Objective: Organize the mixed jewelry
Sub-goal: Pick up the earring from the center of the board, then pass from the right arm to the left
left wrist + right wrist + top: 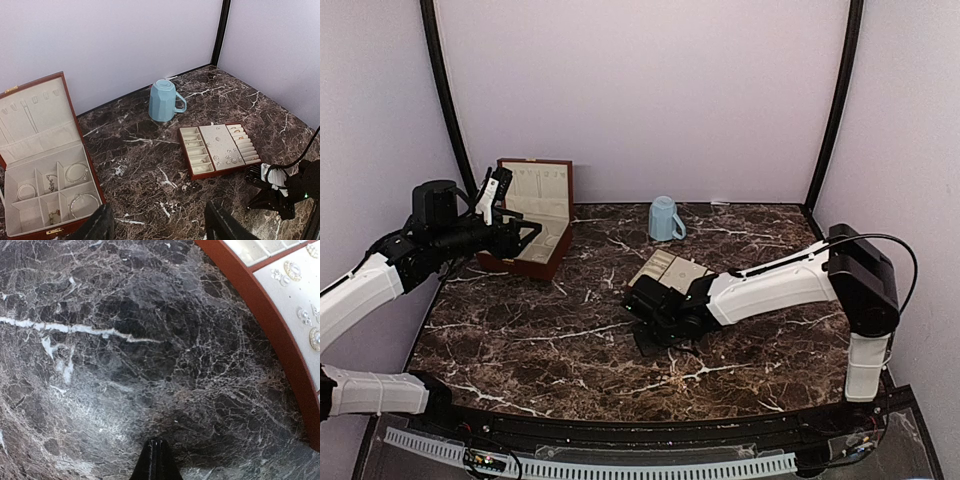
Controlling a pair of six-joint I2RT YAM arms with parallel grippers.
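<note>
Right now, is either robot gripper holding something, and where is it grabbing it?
Nothing visible. The left gripper hangs open and empty; the right gripper is shut, with nothing showing between its tips.

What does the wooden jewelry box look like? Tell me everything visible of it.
The reddish-brown wooden jewelry box stands open at the far left of the dark marble table, its lid tilted back. Both halves are cream-lined. The base is split into compartments; three hold silvery bangles, others small chain pieces. A brass clasp sits on its front edge.
</note>
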